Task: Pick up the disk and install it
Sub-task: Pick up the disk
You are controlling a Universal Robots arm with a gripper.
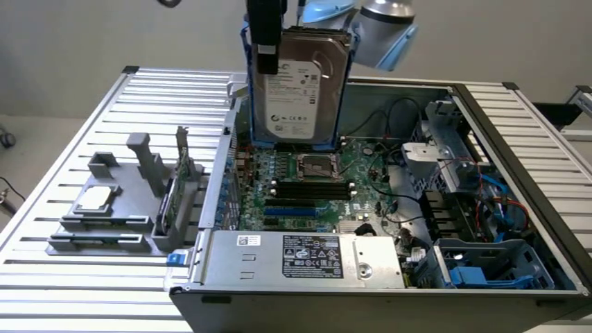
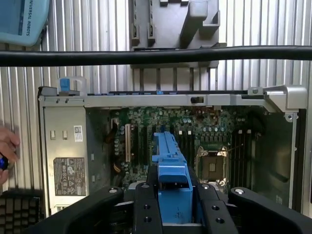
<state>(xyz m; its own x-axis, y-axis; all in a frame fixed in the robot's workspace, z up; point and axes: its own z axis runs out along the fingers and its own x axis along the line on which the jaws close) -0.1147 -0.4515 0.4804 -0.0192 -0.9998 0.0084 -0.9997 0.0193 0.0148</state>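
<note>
Matt metal disk (image 1: 301,87), glossy blue plastic rails (image 2: 171,187)

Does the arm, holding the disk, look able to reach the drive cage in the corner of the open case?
Probably yes. The tool grips the disk upright above the motherboard, the case is open, and nothing seems to cover the drive cage, though cables lie beside it.

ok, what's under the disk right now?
Disk hangs over the motherboard: CPU socket and RAM slots visible. The board patch directly beneath the disk is covered.
</note>
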